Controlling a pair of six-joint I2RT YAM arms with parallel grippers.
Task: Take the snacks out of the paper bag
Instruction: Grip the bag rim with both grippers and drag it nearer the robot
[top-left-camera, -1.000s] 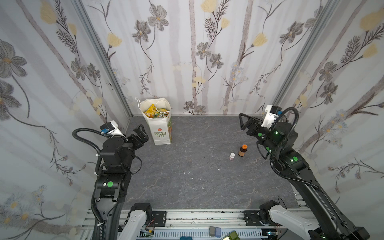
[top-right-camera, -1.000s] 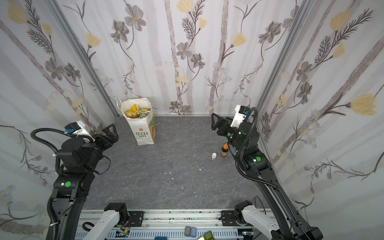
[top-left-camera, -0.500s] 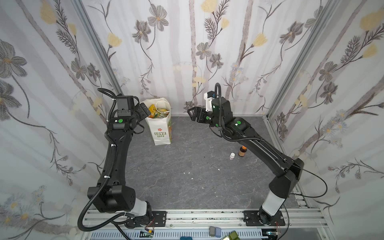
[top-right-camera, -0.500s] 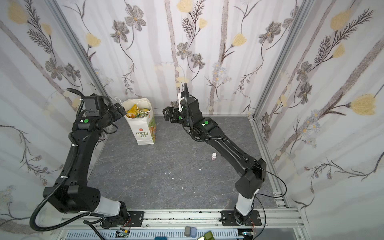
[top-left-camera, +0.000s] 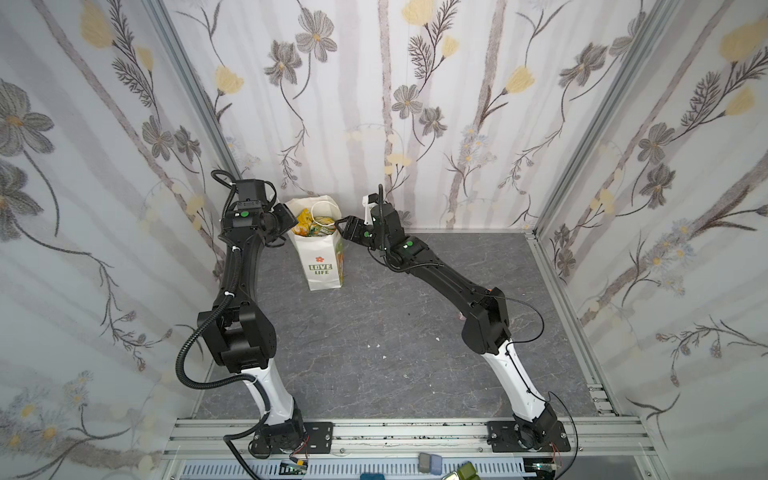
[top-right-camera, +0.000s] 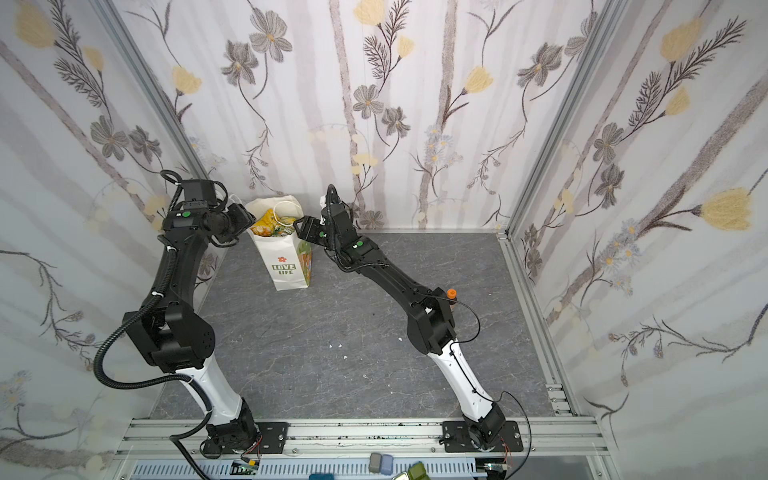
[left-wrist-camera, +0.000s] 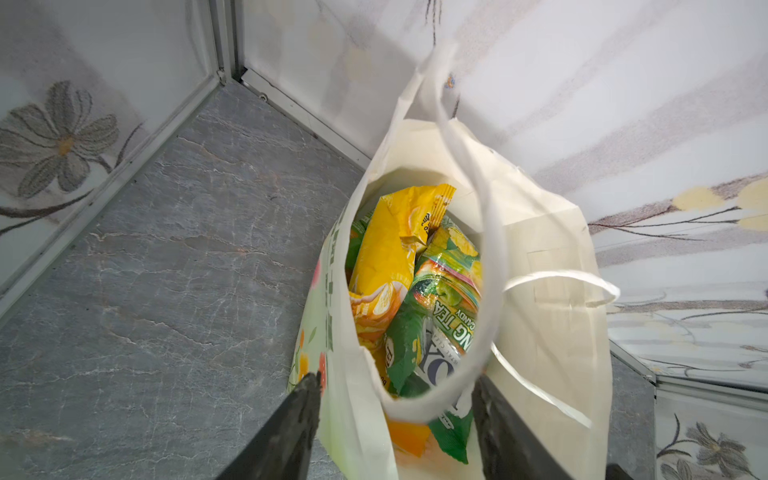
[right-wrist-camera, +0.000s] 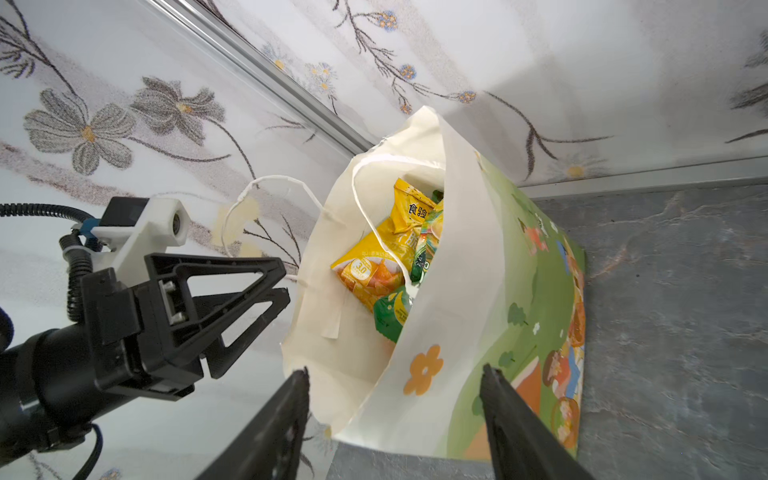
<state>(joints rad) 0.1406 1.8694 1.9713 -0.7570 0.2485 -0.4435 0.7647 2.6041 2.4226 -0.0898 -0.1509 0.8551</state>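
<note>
Your left tool (top-left-camera: 286, 219) and right tool (top-left-camera: 341, 226), both part open and empty, flank the upright paper bag (top-left-camera: 322, 257) just left of frame centre. The snacks (top-left-camera: 305, 219) sit in its mouth between them, about equally near either.

Bright, even, diffuse light; shadows faint. Top views bow at edges. Left wrist view: cord handle (left-wrist-camera: 494, 266) blurred.

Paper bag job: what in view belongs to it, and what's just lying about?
Belongs to the job:
- paper bag, standing open
- snacks still inside it: yellow packet, green tea-candy packet, more underneath

Just lying about:
- orange-capped bottle, partly hidden
- white specks
</note>
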